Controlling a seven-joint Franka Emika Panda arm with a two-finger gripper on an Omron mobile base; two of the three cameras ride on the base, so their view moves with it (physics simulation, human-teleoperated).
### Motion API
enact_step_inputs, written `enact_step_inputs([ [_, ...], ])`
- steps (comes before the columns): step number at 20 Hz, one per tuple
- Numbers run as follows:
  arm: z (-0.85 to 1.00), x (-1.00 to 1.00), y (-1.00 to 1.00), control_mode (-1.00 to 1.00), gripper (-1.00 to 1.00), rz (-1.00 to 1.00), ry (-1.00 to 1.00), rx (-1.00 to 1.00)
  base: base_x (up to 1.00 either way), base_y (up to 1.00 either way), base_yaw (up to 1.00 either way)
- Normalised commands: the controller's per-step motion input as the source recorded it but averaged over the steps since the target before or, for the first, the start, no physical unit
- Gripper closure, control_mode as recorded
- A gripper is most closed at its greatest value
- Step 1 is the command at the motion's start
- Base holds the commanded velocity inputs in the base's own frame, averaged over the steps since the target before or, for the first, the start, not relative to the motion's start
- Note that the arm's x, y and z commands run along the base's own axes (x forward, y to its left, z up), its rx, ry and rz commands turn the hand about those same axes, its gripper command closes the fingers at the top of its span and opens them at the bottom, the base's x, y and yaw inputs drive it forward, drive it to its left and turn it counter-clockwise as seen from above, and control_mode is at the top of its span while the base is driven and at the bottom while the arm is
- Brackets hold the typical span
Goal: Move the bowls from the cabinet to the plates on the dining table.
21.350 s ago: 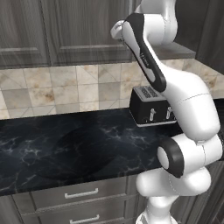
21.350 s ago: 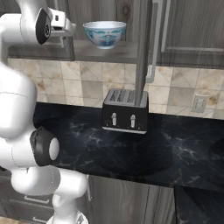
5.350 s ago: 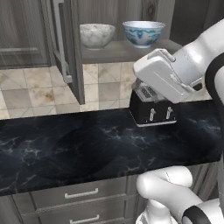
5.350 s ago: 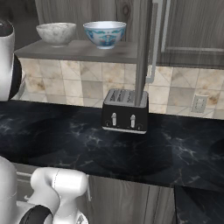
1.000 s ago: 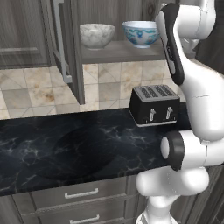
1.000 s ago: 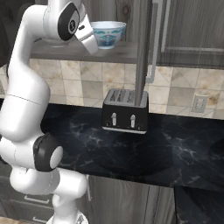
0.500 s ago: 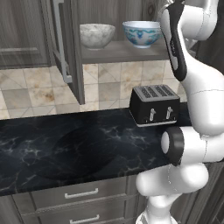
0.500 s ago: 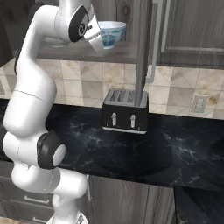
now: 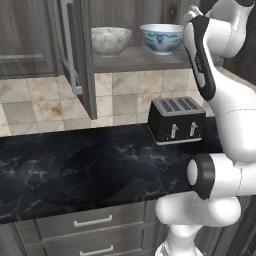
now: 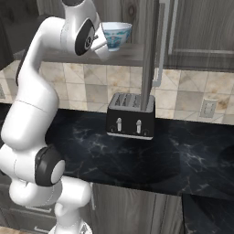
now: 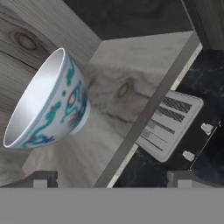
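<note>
Tool (image 11: 109,177) wide open, nothing held. Patterned bowl (image 11: 50,103) on cabinet shelf (image 11: 127,87): prob. rigid, glazed, slippery, breakable; pinch at rim wall.

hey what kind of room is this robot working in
Most likely a home kitchen: a toaster on a black marble counter backed by tiles, and an open wall cabinet holding two bowls.

The arm is raised high, its upper link bent forward at head height. The tool (image 11: 109,177) is held with its jaws spread wide, nothing being gripped between the fingertips (image 11: 41,178).
</note>
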Motion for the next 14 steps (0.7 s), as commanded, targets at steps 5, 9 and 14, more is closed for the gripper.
enact_step_inputs([
  [5,-0.09,0.30,0.00,-1.00,-1.00,0.01,-0.10,0.00,0.00,0.00,0.00],
  [9,0.13,0.13,0.00,-1.00,-1.00,0.01,-0.10,0.06,0.00,0.00,0.00],
  [14,0.27,0.06,0.00,-1.00,-1.00,0.01,-0.02,0.09,0.00,0.00,0.00],
])
